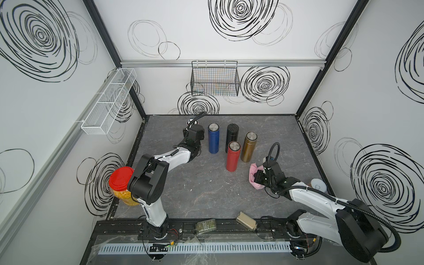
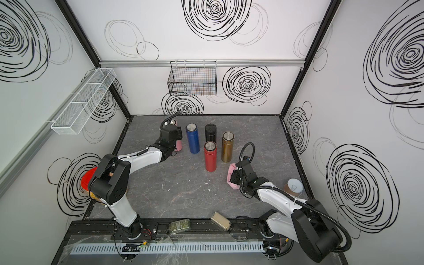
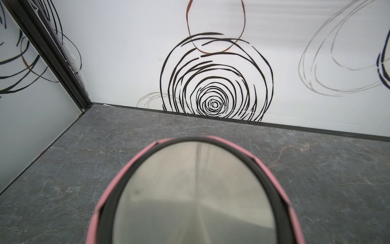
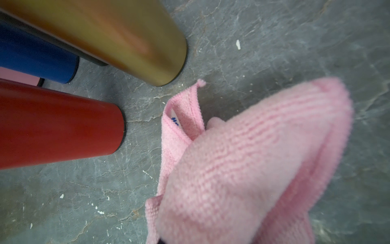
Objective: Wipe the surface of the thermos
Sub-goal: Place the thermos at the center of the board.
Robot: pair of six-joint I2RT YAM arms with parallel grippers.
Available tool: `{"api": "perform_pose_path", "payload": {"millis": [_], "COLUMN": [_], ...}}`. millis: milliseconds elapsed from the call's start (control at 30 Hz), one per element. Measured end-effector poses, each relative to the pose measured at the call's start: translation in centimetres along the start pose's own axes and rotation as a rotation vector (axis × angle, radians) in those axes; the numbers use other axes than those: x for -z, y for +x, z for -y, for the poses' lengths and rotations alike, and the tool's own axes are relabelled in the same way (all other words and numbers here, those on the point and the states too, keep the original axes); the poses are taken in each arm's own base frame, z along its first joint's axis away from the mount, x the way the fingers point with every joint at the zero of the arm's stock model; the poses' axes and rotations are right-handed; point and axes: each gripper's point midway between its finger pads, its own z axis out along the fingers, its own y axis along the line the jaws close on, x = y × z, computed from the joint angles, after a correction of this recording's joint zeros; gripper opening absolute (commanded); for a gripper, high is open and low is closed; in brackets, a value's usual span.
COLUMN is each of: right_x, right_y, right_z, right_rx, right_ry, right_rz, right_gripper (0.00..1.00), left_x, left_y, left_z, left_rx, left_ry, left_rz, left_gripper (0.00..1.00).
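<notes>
Top view: left fingers (image 2: 174, 148) clamped on pink thermos (image 2: 179, 144); right fingers (image 2: 233, 177) pinch cloth (image 2: 230, 171); four thermoses between.

Both top views look down from high at the front onto the whole surface (image 1: 206, 195). The left wrist view sits close over the pink thermos (image 3: 196, 190), facing the back wall (image 3: 126, 63). The right wrist view looks closely at the pink cloth (image 4: 253, 169), seen also from above.

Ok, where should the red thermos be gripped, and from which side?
Probably round the body of the red thermos, below its silver cap, coming from the front. It stands upright, a plain cylinder; the black thermos stands close behind and the gold thermos beside it, while the table in front is bare.
</notes>
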Motion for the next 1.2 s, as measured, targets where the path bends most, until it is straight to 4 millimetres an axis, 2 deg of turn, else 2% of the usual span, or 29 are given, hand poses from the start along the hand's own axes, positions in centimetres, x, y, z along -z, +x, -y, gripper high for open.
{"api": "perform_pose_path", "payload": {"millis": [67,100,167,467,733,867,1067,1200], "right_x": [0.0,-0.1,-0.1,0.0,0.0,0.0,0.0,-0.1], "right_y": [0.1,0.1,0.2,0.3,0.2,0.2,0.3,0.4], "right_z": [0.0,0.0,-0.1,-0.3,-0.5,-0.5,-0.7,-0.9], "right_rx": [0.001,0.002,0.002,0.001,0.001,0.001,0.000,-0.002], "right_ry": [-0.002,-0.002,-0.004,-0.015,-0.025,-0.026,-0.036,-0.042], "right_rz": [-0.006,-0.007,-0.009,-0.016,-0.020,-0.021,-0.027,-0.040], "right_gripper": [0.00,0.00,0.00,0.00,0.00,0.00,0.00,0.00], "left_x": [0.1,0.1,0.2,0.8,3.3,6.2,12.3,13.2], "left_y": [0.0,0.0,0.1,-0.6,-4.2,-8.1,-15.4,-18.6], "left_z": [0.0,0.1,0.2,0.5,0.3,1.5,6.8,8.8], "left_rx": [0.002,0.003,-0.001,0.002,0.032,0.037,0.065,0.122], "left_ry": [0.002,0.003,0.006,0.012,0.005,0.018,0.153,0.208], "left_rz": [0.006,0.009,0.013,0.038,0.101,0.150,0.227,0.181], "left_gripper": [0.60,0.80,1.00,0.99,0.99,0.99,1.00,0.99]}}
